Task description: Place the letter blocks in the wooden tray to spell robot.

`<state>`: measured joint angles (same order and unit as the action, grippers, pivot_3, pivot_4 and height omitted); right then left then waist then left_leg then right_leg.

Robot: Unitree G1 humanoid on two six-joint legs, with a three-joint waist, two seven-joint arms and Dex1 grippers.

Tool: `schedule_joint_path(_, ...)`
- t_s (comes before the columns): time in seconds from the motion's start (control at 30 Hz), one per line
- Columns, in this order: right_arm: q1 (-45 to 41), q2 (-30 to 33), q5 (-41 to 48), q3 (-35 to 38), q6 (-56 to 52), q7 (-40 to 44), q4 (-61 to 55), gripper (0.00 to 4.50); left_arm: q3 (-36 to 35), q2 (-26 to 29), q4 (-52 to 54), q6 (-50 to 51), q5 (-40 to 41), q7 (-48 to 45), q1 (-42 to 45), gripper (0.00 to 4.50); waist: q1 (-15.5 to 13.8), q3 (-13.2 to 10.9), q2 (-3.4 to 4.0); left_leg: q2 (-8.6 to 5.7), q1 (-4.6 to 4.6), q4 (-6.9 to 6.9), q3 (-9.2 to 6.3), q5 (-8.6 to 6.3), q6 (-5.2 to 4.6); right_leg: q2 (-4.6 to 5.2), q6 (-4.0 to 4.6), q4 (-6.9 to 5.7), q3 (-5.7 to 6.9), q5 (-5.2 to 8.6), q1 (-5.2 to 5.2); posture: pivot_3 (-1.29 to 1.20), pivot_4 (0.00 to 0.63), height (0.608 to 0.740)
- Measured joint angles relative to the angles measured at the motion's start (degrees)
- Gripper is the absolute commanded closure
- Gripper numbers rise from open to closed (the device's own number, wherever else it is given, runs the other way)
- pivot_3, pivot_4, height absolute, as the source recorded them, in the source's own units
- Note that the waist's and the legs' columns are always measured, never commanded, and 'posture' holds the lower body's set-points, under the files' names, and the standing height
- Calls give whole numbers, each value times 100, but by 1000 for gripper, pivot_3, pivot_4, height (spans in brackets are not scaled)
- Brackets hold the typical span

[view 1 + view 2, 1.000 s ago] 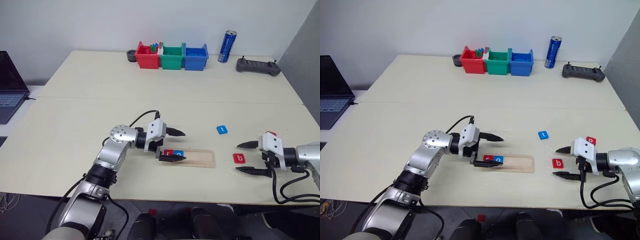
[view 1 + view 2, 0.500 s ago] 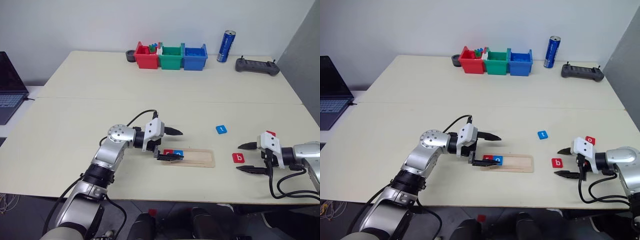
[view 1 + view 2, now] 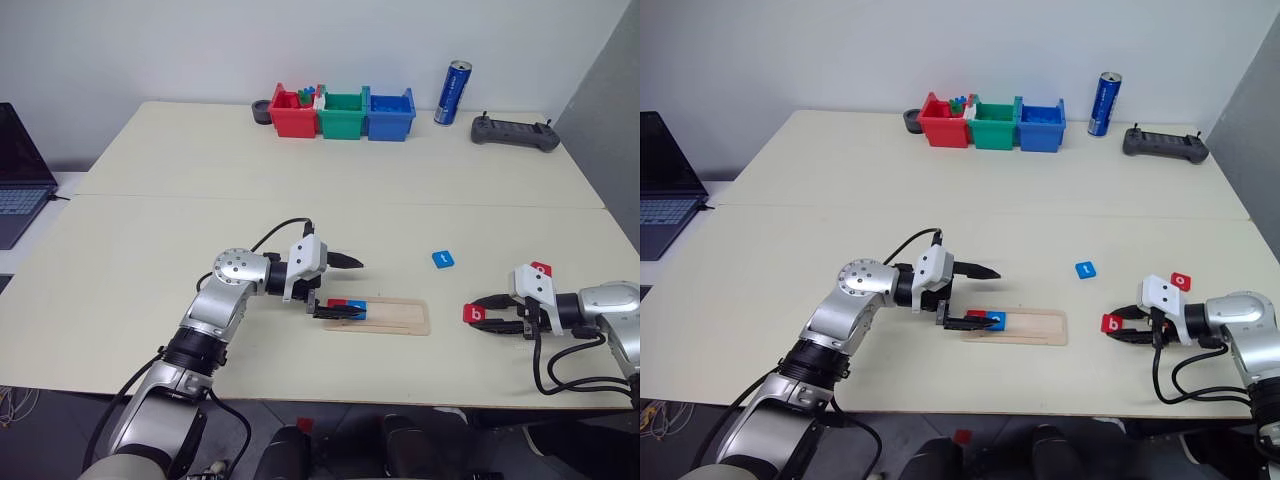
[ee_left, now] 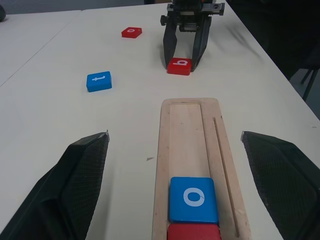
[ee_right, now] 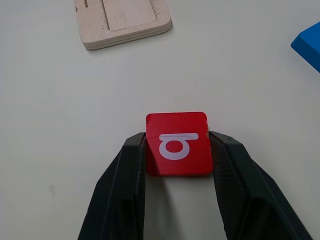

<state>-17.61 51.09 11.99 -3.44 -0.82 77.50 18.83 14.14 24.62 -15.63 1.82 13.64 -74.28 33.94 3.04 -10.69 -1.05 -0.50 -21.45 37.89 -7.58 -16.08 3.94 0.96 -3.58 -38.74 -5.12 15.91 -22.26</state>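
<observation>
Right wrist view, right hand (image 5: 177, 145) low over table, fingers clamping red b block (image 5: 178, 143)

Red tile (image 4: 195, 232) at the tray's near end — cut by the left wrist view's edge, letter out of sight.
Wooden tray (image 5: 122, 21) — one end alone in the right wrist view, the rest cropped.
Blue tile (image 5: 307, 45) — a corner at that view's edge, letter not visible.
Laptop (image 3: 22, 170) — cropped at the head view's left edge.
Toy pieces (image 3: 305, 96) in the red bin (image 3: 293, 115) — too small to identify.
Blue tile (image 3: 444, 260) lying loose on the worktop (image 3: 330, 190) — letter t.
</observation>
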Motion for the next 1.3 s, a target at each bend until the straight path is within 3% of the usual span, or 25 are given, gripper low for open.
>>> schedule_joint_path(0.1, -5, -18, 26, 5, -136, -20, -70, 3045, 0, 2, 4, -1, 0, 0, -4, 0, 4, 0, 0, 0, 0, 0, 0, 0, 0, 0, 0, -1, 0, 0, 0, 0, 150, 740)
schedule_joint_path(0.3, -87, -272, 402, 4, -1026, -186, -1256, 3045, -58, 165, 270, 25, 91, -57, -234, 0, 36, 0, 3, 3, 1, -1, -1, 0, 0, -1, 0, -7, -1, 0, -4, 0, 150, 740)
schedule_joint_path(0.53, -615, -1062, 712, -247, -2388, -955, -2272, 3045, -158, 589, 1063, 279, 306, -126, -1004, 0, 9, -1, 4, 3, -3, 0, -10, 0, 1, 0, 0, -4, 6, 0, -4, 0, 150, 740)
schedule_joint_path(0.8, -669, -1480, 435, -797, -2456, -1277, -2265, 3045, -502, 953, 1452, 485, 413, 36, -1349, 0, -32, -3, 6, 1, -12, -1, -11, 0, 1, 6, 1, 3, 11, 0, -9, 0, 150, 740)
schedule_joint_path(1.3, -778, -1727, 64, -1194, -2383, -1470, -2290, 3045, -503, 893, 1483, 503, 419, 115, -1184, 0, -12, -3, 7, 3, -11, -2, -12, 0, 0, 3, 1, 1, 14, 0, -10, 0, 150, 740)
